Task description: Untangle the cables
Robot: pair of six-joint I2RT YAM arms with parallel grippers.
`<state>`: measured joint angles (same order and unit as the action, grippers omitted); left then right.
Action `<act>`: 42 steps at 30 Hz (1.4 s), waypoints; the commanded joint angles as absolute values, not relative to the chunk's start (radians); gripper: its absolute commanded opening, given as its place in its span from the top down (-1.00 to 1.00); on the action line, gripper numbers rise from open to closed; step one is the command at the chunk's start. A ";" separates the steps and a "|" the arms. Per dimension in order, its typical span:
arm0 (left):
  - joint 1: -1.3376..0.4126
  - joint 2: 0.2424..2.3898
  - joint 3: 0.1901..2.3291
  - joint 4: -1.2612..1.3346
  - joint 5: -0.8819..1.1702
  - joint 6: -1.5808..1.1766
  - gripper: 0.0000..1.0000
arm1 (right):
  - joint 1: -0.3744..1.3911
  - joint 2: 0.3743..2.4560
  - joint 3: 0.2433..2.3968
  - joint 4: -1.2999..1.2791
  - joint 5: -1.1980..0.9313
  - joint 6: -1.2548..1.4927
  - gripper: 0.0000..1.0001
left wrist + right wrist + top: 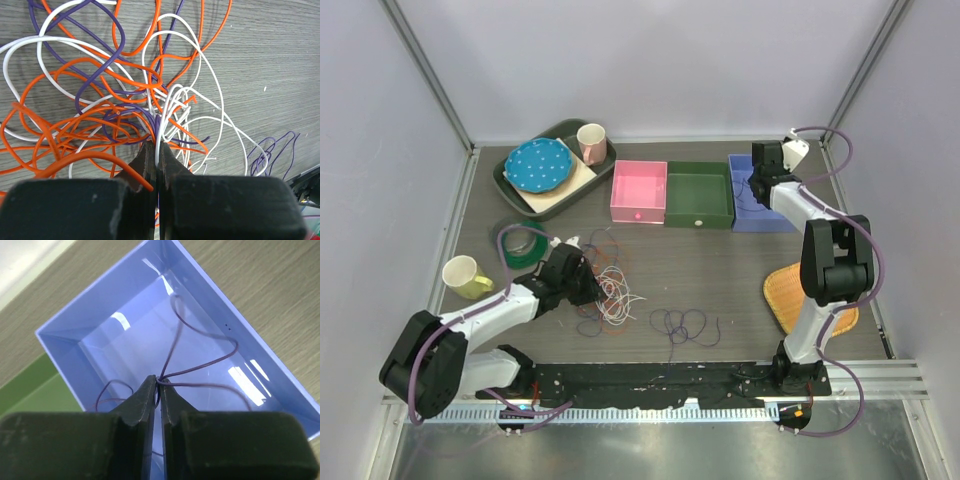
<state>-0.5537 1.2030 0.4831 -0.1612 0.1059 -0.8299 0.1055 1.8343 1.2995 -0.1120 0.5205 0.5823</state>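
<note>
Purple cable (200,365) pinched in right tool (157,382) over blue box (65,347), left tool (156,147) pressed together on tangled cables (152,118).

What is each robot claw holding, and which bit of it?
The left gripper pinches the cable tangle at its middle, where white and purple strands bunch. The right gripper pinches a thin purple cable at a bend, above the blue box.

Bright, even overhead light washes the bench (720,270); soft shadows trail the cables (150,90), white glare streaks the blue box (65,347).
</note>
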 commanded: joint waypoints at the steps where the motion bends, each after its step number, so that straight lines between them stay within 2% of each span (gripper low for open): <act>1: -0.549 1.175 0.474 -0.141 0.117 -0.831 0.99 | 0.098 1.856 1.367 -0.176 0.526 0.635 0.68; 3: -0.549 1.175 0.474 -0.143 0.117 -0.831 1.00 | 0.091 1.877 1.388 -0.211 0.531 0.638 0.60; 4: -0.549 1.174 0.474 -0.143 0.117 -0.831 1.00 | 0.086 1.885 1.393 -0.218 0.526 0.638 0.63; 5: -0.549 1.170 0.472 -0.143 0.117 -0.831 1.00 | 0.084 1.903 1.396 -0.221 0.528 0.638 0.77; 6: -0.549 1.167 0.472 -0.143 0.117 -0.831 0.99 | 0.080 1.913 1.404 -0.228 0.535 0.638 0.81; 13: -0.549 1.170 0.474 -0.147 0.110 -0.831 1.00 | 0.060 1.990 1.460 -0.271 0.586 0.617 0.78; 15: -0.549 1.173 0.476 -0.149 0.107 -0.830 1.00 | 0.060 1.991 1.466 -0.275 0.577 0.607 0.55; 17: -0.549 1.173 0.476 -0.150 0.109 -0.828 1.00 | 0.060 1.977 1.465 -0.278 0.549 0.601 0.12; 22: -0.549 1.167 0.479 -0.150 0.121 -0.828 0.99 | 0.069 1.857 1.450 -0.267 0.451 0.548 -0.23; 23: -0.551 1.166 0.480 -0.147 0.124 -0.828 0.99 | 0.077 1.833 1.450 -0.287 0.459 0.502 -0.38; 26: -0.549 1.160 0.495 -0.167 0.117 -0.822 0.98 | 0.124 1.737 1.468 -0.345 0.463 0.424 -0.57; 27: -0.549 1.160 0.509 -0.175 0.117 -0.819 0.95 | 0.156 1.711 1.468 -0.354 0.454 0.405 -0.80; 30: -0.551 1.157 0.535 -0.207 0.107 -0.821 0.74 | 0.250 1.605 1.428 -0.396 0.396 0.329 -0.86; 31: -0.551 1.152 0.541 -0.221 0.101 -0.819 0.51 | 0.288 1.571 1.408 -0.409 0.381 0.309 -0.87; 34: -0.551 1.135 0.552 -0.239 0.100 -0.824 0.11 | 0.447 1.435 1.268 -0.408 0.373 0.279 -0.89; 36: -0.552 1.114 0.561 -0.255 0.098 -0.827 -0.04 | 0.523 1.343 1.144 -0.384 0.345 0.291 -0.90; 41: -0.551 1.046 0.597 -0.363 0.026 -0.828 -0.63 | 0.760 1.217 0.924 -0.305 0.120 0.321 -0.91; 42: -0.551 1.020 0.612 -0.383 0.015 -0.824 -0.99 | 0.802 1.206 0.893 -0.316 0.123 0.322 -0.91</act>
<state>-0.5537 1.0943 0.5442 -0.2913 0.0837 -0.8291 0.6857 1.2404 1.0019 -0.3229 0.2497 0.3271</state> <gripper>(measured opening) 0.780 0.954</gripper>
